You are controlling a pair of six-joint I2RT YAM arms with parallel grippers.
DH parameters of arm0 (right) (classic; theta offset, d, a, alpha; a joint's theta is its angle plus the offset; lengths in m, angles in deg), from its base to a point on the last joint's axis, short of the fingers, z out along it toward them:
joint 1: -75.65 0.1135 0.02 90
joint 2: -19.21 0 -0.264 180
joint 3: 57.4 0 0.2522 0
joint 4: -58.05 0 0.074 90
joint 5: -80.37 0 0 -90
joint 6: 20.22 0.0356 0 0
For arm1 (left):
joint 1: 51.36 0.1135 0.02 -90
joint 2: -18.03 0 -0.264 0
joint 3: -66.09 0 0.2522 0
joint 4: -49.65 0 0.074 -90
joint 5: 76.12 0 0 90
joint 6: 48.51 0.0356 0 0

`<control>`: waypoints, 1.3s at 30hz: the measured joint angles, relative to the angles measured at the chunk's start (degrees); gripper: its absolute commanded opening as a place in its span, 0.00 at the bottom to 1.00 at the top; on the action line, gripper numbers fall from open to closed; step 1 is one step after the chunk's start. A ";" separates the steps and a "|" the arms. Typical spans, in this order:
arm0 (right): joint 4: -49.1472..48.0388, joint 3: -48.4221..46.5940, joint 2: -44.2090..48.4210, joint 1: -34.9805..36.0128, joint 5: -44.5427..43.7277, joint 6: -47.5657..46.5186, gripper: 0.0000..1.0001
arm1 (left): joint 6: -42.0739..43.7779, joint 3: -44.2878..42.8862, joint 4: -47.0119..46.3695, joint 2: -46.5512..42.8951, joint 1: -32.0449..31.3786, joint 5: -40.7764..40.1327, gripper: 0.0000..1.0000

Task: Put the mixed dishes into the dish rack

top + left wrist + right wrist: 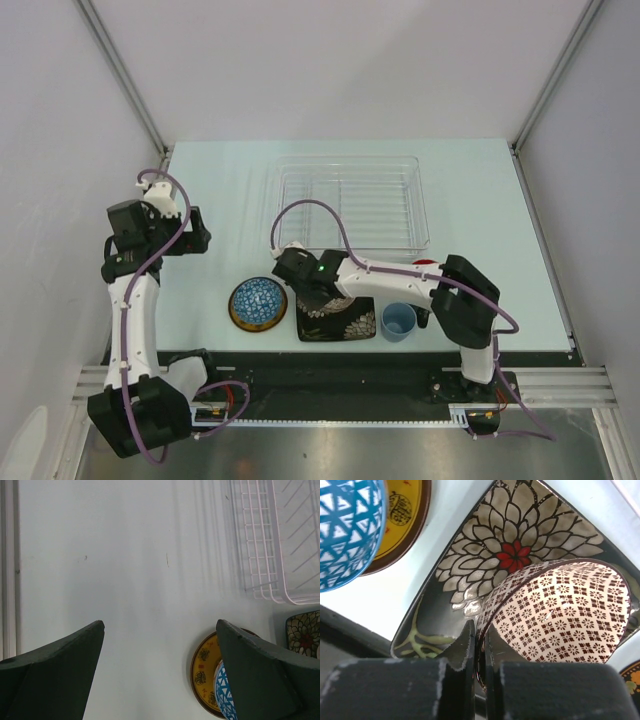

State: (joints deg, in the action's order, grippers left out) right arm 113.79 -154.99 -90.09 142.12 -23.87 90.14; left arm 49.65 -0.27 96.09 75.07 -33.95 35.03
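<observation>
My right gripper (479, 635) is shut on the rim of the beige patterned bowl (565, 615), one finger inside and one outside. The bowl is over the black square floral plate (515, 545), which lies at the table's near edge (338, 322). My right arm hides most of the bowl in the top view. The blue mosaic bowl (257, 300) sits on the yellow dark-rimmed saucer (204, 667). The light-blue cup (398, 321) stands right of the plate. The mug's red inside (425, 263) peeks out behind my right arm. The clear dish rack (350, 205) holds nothing. My left gripper (160, 630) is open and empty over bare table.
The rack's near left corner (280, 587) shows in the left wrist view, right of my left gripper. Grey walls close in the table (220, 190) on the left, right and back. My right arm lies across the near middle.
</observation>
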 measured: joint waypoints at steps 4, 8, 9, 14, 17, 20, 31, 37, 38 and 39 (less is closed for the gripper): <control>1.38 -0.72 2.69 -1.03 3.91 -0.13 0.00 | 0.07 0.00 -0.02 0.00 0.04 0.00 1.00; 4.61 -7.87 6.49 -3.04 10.40 -0.63 0.00 | 0.07 0.00 -0.04 0.00 0.04 0.00 1.00; 4.61 -10.23 7.45 -4.11 13.00 -0.50 0.00 | 0.07 0.00 -0.07 0.00 0.04 0.00 1.00; -3.39 -18.71 13.27 -16.28 30.32 5.99 0.00 | 0.02 0.00 -0.50 0.02 0.04 0.00 1.00; -15.87 -15.89 16.76 -24.70 39.04 13.14 0.00 | -0.02 0.17 -0.72 0.02 0.04 0.02 0.99; -32.48 -9.42 17.25 -30.53 45.97 23.52 0.00 | -0.04 0.44 -0.81 0.02 0.07 0.04 1.00; -74.62 -4.74 -5.90 -37.70 55.36 53.42 0.00 | -0.04 1.66 -1.38 0.02 0.11 0.15 1.00; -78.95 -10.93 -15.23 -39.67 55.74 56.72 0.00 | -0.04 2.93 -1.75 0.44 0.11 0.26 1.00; -79.69 -12.39 -16.76 -40.00 55.76 57.07 0.00 | -0.04 3.02 -1.77 0.52 0.11 0.26 1.00; -80.06 -13.14 -17.59 -40.17 55.71 57.29 0.00 | -0.04 3.08 -1.77 0.61 0.13 0.28 1.00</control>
State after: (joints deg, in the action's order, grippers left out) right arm 33.73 -168.13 -107.68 101.95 31.84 147.42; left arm 49.61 2.81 94.32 75.68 -33.82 35.32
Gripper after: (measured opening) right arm 0.058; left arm 0.996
